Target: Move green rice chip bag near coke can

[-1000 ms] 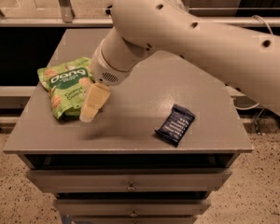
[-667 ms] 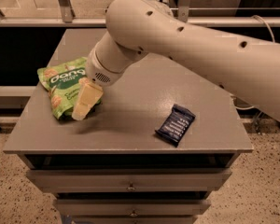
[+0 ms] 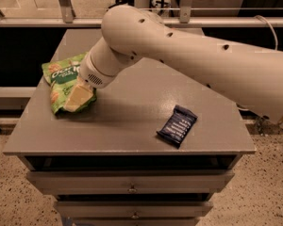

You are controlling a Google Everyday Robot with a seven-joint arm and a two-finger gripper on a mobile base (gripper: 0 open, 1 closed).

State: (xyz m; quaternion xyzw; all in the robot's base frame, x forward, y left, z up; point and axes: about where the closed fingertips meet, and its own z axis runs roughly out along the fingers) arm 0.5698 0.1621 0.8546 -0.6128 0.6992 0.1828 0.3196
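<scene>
Status on end effector (image 3: 78,98): now sits down on the lower half of the bright green crinkly rice chip bag (image 3: 61,74), versus hanging just off its near corner a second back. Looks like contact with the pouch, so reads as the grasp stage, not transport yet. Open or closed: cannot tell. Bag position: directly under and behind end effector, far left on the grey tabletop (image 3: 132,107), nudged back slightly. Small orange-red coke can: not in view, possibly hidden by the arm (image 3: 203,55), so drop target unconfirmed. Dark blue wrapped bar (image 3: 177,125): well apart from end effector, off to view-right near the front edge, no interference. Arm pose: reaches in from upper right, bends above the tabletop's back, pitches down-left into the bag.
</scene>
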